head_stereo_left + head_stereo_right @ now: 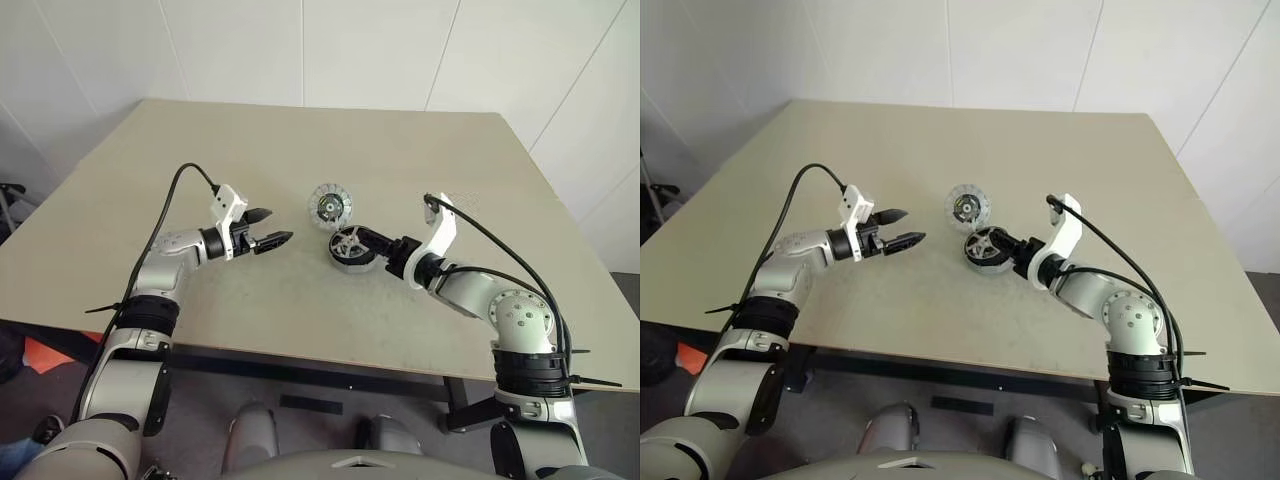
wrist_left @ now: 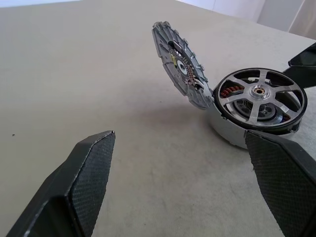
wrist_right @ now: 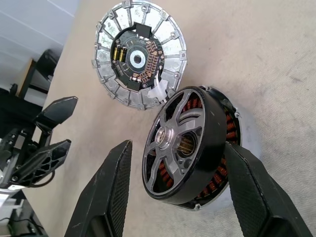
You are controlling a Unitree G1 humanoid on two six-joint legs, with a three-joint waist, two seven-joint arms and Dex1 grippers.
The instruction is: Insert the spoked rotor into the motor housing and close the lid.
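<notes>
We counted one motor housing point(image 3: 197, 148), a round dark cup with a silver outer wall, resting on the table point(image 1: 300, 150) a little right of its middle. One spoked rotor point(image 3: 173, 143) sat inside it, its silvery spokes and central hub facing out, with copper-brown windings visible between the spokes and along the rim. One lid point(image 3: 138, 54), a pale toothed disc with a dark centre carrying small copper and yellow parts, stood just beyond the housing on its far-left side. In the left wrist view the lid stood tilted on edge, its lower rim meeting the housing; we could not tell whether it was joined there or only leaning. We could read no brand, label or writing on any of the three parts. The right gripper point(image 3: 173, 197) reached in from the right, its two black fingers point(image 3: 106, 192) set partly apart on either side of the housing; whether the pads pressed on the wall, we could not tell. The left gripper point(image 1: 268, 229) hung over the table to the left of the parts, well apart from them, its jaws spread wide and holding nothing. Black cables point(image 1: 165, 215) ran along both arms. A pale panelled wall point(image 1: 350, 50) stood beyond the table's far edge.
</notes>
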